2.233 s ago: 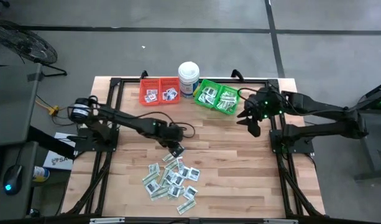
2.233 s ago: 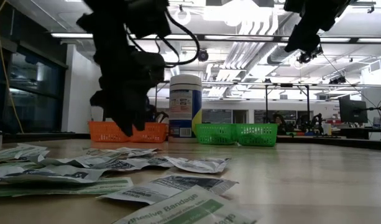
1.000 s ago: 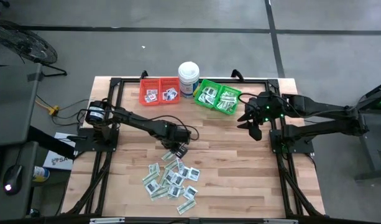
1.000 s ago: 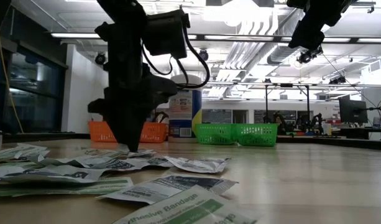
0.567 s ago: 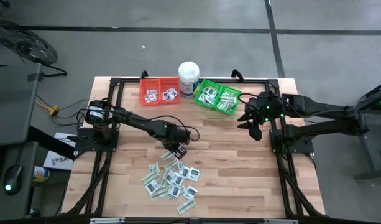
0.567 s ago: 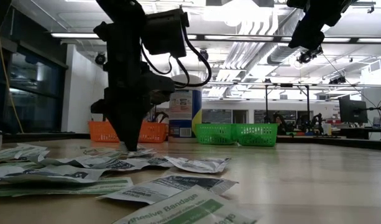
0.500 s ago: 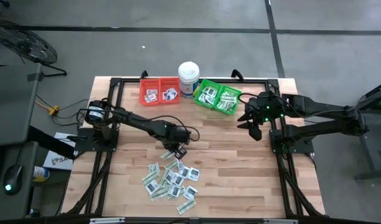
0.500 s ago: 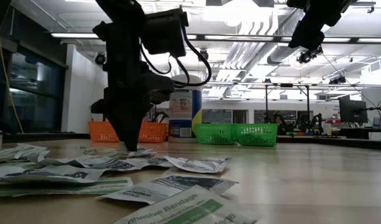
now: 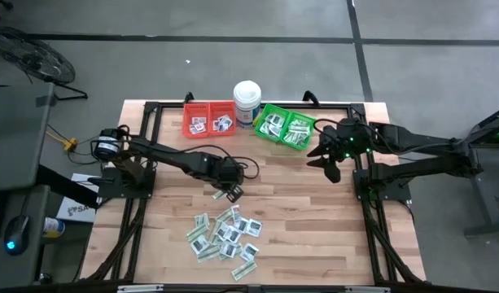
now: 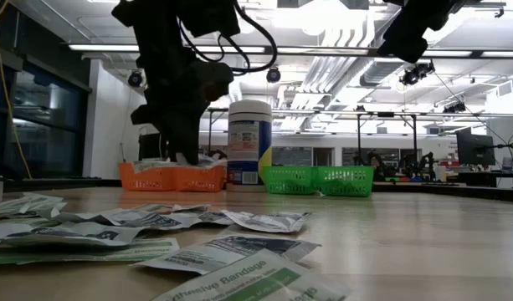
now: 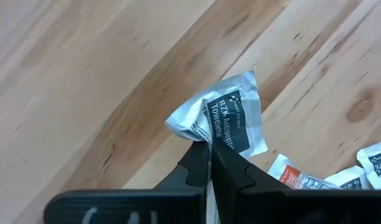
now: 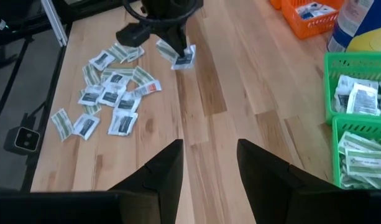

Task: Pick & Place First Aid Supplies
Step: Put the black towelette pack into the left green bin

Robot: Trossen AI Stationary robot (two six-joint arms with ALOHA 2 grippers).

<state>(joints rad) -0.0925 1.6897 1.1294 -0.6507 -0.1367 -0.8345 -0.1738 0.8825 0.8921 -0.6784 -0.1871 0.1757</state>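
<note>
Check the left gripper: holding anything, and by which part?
Yes. The left gripper is shut on a square white towelette packet, pinched at one edge and lifted clear of the table. The right gripper is open and empty.

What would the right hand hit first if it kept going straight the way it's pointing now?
Probably bare table. The right hand, open, looks down across empty boards; the left hand with its towelette packet and the packet pile sit farther along, though depth is unclear.

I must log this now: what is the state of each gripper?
Left gripper: closed, holding a white towelette packet above the table.
Right gripper: open, empty, beside the green bin.
</note>
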